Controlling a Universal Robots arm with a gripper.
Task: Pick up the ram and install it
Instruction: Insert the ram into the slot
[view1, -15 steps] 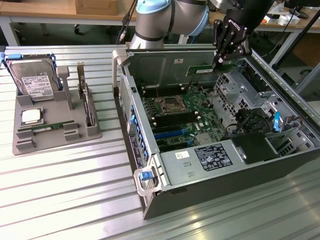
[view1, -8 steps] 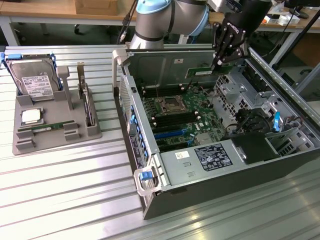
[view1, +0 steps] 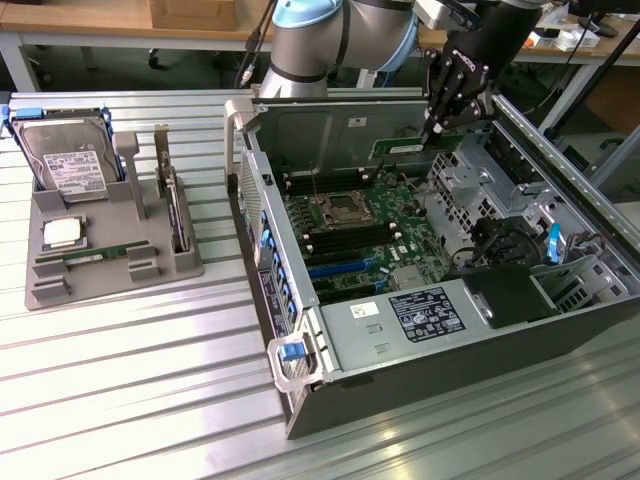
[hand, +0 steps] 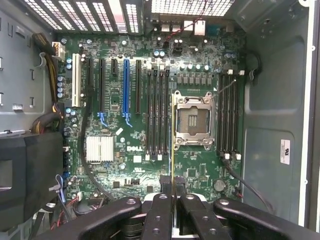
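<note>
An open computer case (view1: 450, 390) lies on its side on a ribbed metal table (view1: 130, 390). Inside it a green motherboard (view1: 400, 200) faces up. It has an empty processor socket (hand: 192, 121) near its middle, a silver heat sink (hand: 100, 148) and one blue slot (hand: 126, 85). A silver power supply (view1: 400, 320) sits beside the board. On the exterior view's left, a grey holder (view1: 60, 290) carries a hard drive (view1: 68, 160) and a square silver chip (view1: 63, 233).

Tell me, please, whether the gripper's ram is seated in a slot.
Not seated: the gripper holds the ram above the motherboard, clear of its empty slots.
</note>
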